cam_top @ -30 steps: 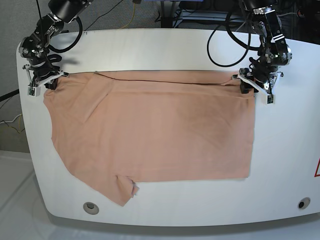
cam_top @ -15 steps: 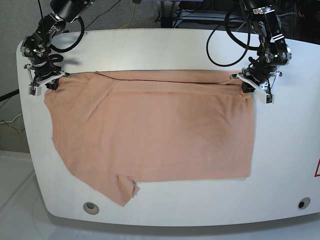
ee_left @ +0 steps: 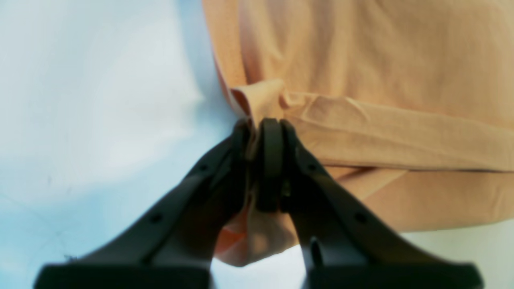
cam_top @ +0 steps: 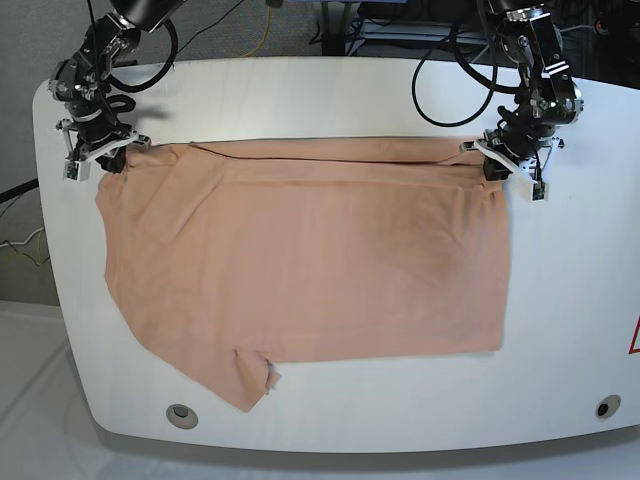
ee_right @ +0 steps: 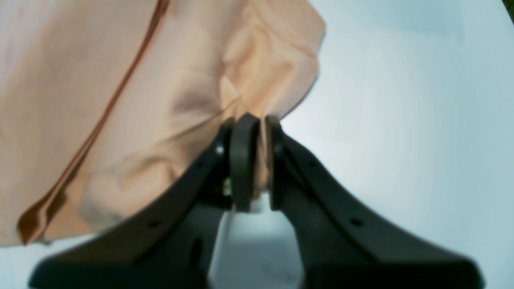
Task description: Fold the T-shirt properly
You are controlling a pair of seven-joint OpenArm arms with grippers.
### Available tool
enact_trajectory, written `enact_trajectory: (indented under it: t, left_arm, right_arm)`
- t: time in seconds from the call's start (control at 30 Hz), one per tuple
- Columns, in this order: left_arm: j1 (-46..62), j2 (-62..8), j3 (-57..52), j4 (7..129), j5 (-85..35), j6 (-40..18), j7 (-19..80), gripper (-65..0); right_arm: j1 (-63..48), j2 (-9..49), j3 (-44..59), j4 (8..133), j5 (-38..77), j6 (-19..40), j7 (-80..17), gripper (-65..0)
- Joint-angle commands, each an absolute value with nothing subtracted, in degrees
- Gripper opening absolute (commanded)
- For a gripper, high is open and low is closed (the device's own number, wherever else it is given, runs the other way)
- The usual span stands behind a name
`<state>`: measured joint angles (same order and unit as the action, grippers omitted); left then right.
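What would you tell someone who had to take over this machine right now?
Left gripper: shut on the T-shirt, pinching its far corner on the base view's right.
Right gripper: shut on the shirt's far corner on the other side.
The shirt lies spread over the white table, its far edge held between the two arms, one sleeve sticking out at the near edge.
Done: both corners gripped.
Left: the folding; no finished fold shows yet.

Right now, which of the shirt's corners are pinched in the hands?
The two far corners of the T-shirt: the left hand and right hand each pinch one. Both near corners lie free.
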<state>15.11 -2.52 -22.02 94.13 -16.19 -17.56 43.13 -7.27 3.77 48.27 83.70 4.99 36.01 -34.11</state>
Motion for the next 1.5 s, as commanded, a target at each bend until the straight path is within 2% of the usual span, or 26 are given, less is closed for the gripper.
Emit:
enact_trajectory:
  t: [0.0, 1.47]
  left_arm:
    - [16.40, -2.86, -21.93, 94.37, -14.81, -17.36, 45.85, -62.3]
    - [25.27, -7.25, -22.11, 94.02, -14.73, -17.36, 45.58, -62.3]
  right_arm:
    - [-8.31, 3.74, 48.13, 84.26, 2.59, 36.26, -38.29, -59.2]
    - [-19.47, 3.65, 48.40, 89.36, 2.59, 36.26, -38.20, -59.3]
